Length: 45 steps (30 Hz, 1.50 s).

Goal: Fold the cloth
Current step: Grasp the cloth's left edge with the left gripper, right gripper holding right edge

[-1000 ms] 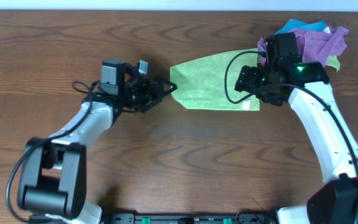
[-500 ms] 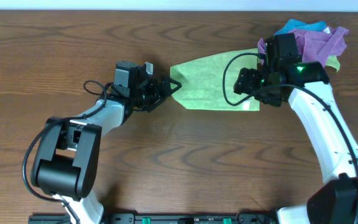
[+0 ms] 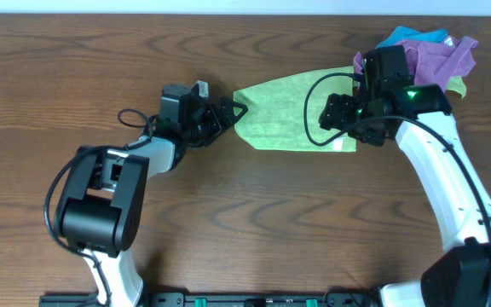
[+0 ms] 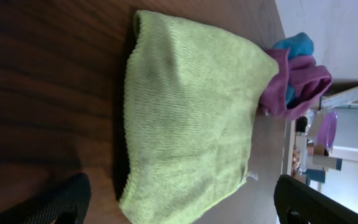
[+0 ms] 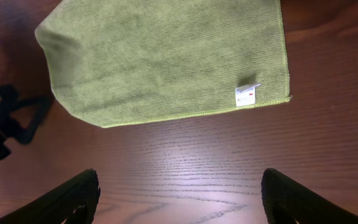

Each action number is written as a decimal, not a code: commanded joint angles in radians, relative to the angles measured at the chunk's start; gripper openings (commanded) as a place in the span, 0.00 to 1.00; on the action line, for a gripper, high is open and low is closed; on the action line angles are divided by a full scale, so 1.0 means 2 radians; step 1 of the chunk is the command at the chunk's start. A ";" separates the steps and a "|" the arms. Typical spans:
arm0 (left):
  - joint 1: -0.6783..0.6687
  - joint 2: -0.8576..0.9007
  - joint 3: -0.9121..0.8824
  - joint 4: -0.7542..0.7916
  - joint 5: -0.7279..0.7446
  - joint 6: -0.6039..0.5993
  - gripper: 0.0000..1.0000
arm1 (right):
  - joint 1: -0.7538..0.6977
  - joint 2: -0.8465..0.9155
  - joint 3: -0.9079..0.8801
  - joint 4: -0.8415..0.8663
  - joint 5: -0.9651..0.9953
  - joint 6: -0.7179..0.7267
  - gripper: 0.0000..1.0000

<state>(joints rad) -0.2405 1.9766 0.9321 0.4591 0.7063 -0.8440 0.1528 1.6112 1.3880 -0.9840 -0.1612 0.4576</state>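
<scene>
The lime-green cloth (image 3: 288,111) lies folded flat on the wooden table, its right end tucked under the right arm. It also shows in the left wrist view (image 4: 185,118) and in the right wrist view (image 5: 166,56), with a small white label at one corner. My left gripper (image 3: 233,115) is open, its fingertips at the cloth's left corner; the cloth lies between its fingers (image 4: 179,205). My right gripper (image 3: 348,128) is open and empty above the cloth's near right edge, with bare table between its fingers (image 5: 179,199).
A heap of purple cloth (image 3: 437,60) and bright blue cloth (image 3: 416,36) lies at the back right, just behind the right arm, touching the green cloth's far end. The table's back edge runs close behind the heap.
My left gripper has moved down at the cloth's left corner. The right arm and the cloth have hardly moved.
</scene>
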 commanded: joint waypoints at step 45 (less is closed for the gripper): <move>0.028 0.030 0.006 0.033 0.181 0.007 0.06 | -0.002 -0.002 -0.179 0.160 0.041 0.002 0.80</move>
<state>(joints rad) -0.2005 2.0254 0.9356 0.5327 0.9916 -0.8768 0.1528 1.6112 1.0531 -0.6815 -0.0891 0.4206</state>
